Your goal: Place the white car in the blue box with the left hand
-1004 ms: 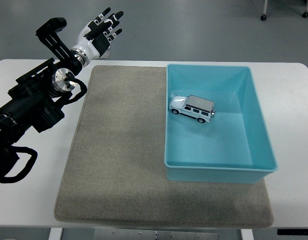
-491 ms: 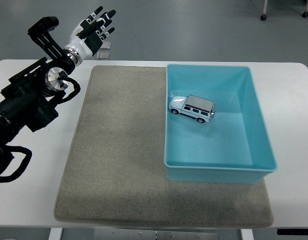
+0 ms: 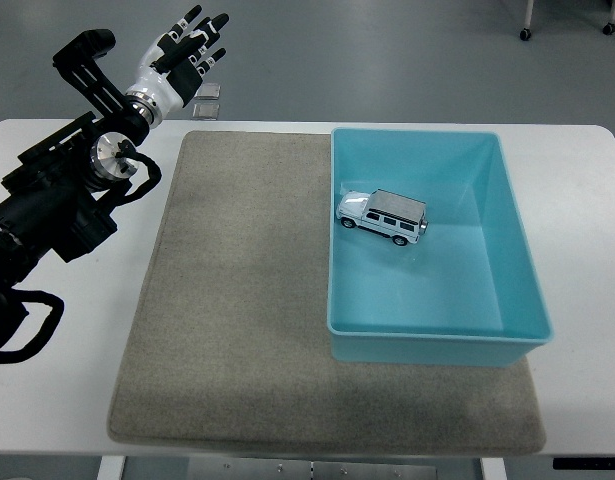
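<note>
The white car (image 3: 383, 216) is a small toy SUV with a dark roof. It rests on its wheels on the floor of the blue box (image 3: 517, 262), in the box's left half. My left hand (image 3: 181, 52) is raised at the table's far left corner, well away from the box, with its fingers spread and nothing in it. My black left arm (image 3: 57, 200) reaches in from the left edge. The right arm does not show.
A grey felt mat (image 3: 237, 300) covers the middle of the white table (image 3: 57, 380), and the box stands on its right part. Two small clear objects lie at the far edge beside my hand. Grey floor lies beyond the table.
My left hand has drawn back to the left and slightly up, away from the mat. The car and the box have not moved.
</note>
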`<state>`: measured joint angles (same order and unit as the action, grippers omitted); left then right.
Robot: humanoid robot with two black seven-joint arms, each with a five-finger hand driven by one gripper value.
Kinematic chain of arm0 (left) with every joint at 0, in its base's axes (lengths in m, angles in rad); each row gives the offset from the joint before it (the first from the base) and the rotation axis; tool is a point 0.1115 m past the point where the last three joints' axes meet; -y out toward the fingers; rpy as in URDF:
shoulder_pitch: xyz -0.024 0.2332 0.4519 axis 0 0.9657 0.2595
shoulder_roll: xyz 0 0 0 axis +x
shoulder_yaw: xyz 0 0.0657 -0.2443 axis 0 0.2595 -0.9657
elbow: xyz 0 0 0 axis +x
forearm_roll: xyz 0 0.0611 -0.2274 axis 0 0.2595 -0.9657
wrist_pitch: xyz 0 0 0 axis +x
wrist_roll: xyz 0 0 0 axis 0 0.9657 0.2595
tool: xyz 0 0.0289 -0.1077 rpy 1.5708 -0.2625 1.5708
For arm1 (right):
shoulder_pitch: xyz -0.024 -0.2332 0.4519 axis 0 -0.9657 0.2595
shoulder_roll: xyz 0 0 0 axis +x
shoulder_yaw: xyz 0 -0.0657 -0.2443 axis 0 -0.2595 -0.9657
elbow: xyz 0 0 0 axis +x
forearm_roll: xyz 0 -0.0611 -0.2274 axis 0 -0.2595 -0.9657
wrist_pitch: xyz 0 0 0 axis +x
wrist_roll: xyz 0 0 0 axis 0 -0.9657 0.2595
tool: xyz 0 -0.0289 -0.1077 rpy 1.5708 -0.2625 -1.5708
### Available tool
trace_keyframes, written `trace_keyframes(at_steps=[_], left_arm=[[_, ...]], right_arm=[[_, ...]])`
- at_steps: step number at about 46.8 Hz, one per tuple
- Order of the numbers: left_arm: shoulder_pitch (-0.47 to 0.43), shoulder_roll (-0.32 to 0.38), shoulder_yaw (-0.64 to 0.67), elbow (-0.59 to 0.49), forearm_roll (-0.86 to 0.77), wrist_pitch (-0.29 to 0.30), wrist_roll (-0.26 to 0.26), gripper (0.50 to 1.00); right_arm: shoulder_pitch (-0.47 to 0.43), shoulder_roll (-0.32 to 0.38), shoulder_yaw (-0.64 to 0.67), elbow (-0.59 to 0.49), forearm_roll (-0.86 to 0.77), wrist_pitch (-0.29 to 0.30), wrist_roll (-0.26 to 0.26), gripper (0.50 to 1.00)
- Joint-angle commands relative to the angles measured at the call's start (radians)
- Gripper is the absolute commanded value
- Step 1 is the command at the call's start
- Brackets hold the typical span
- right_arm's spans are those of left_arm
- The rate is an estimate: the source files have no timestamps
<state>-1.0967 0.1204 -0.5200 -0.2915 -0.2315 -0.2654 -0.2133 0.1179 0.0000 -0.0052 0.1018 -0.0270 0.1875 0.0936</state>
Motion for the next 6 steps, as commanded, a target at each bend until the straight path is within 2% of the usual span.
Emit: trace_keyframes(at_steps=[1, 6], left_arm=[[0.001, -0.001, 0.000, 0.000, 0.001, 0.002, 0.000, 1.000], [0.000, -0.001, 0.000, 0.000, 0.001, 0.002, 0.000, 1.000]], right_arm=[[0.008, 0.000, 0.002, -0.001, 0.009, -0.005, -0.003, 0.936], [0.008, 0.000, 0.001, -0.001, 0.006, -0.005, -0.003, 0.936]])
